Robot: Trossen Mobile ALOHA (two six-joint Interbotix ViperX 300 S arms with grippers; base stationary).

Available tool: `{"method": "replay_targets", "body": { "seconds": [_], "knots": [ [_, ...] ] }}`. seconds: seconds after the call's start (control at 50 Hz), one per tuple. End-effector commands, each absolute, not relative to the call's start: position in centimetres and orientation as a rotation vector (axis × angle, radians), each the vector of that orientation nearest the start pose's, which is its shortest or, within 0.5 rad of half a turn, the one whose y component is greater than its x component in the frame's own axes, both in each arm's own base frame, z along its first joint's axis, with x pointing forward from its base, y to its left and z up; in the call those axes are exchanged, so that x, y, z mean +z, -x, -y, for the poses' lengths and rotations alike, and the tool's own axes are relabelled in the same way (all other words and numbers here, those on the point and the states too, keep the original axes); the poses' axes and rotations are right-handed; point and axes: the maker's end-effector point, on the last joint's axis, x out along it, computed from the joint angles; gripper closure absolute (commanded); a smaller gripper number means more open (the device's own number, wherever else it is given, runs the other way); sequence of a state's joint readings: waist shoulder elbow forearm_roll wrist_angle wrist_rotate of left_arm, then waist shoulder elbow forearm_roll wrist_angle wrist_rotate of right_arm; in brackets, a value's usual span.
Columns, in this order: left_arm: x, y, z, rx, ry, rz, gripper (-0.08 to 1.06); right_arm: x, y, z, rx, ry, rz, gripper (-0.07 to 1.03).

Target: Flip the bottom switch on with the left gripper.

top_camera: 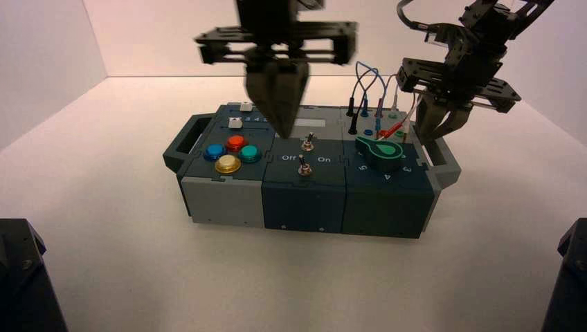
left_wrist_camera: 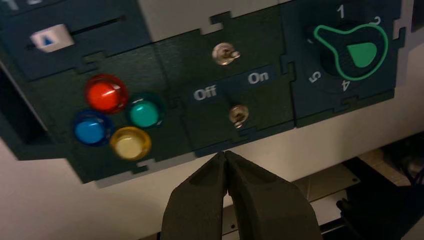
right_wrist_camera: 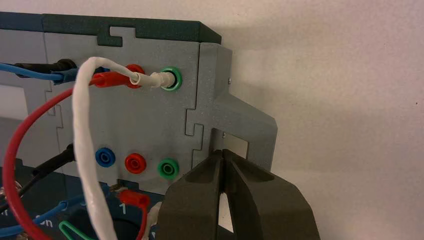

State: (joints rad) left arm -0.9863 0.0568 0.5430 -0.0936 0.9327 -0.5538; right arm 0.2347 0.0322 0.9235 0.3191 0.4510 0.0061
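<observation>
Left hand point(top_camera: 279, 135): closed, empty, raised over the box | bottom switch point(left_wrist_camera: 238, 115): just beyond its fingertips, apart (below the "Off"/"On" lettering point(left_wrist_camera: 231, 85)) | right hand point(top_camera: 440, 135): closed, by the box's right handle point(top_camera: 443, 166)

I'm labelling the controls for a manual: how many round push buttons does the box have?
4, clustered at the box's left front: red, green, blue and yellow.
</observation>
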Motion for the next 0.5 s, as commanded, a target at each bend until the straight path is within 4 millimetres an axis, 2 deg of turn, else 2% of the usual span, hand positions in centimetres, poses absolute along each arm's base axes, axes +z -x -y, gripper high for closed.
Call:
{"method": "replay_targets", "body": {
  "seconds": [0.02,0.5],
  "knots": [
    [8.7,-17.2,29.4,-0.367,-0.217,-1.559,1.01,-1.2,-25.2,-8.1,0.11,-0.119,-1.485,0.99],
    [7.3,-16.8,27.8,-0.292,-0.234,-1.57,1.01,-1.2,-25.2,-8.3,0.116,-0.113,-1.485,0.99]
  ]
}}
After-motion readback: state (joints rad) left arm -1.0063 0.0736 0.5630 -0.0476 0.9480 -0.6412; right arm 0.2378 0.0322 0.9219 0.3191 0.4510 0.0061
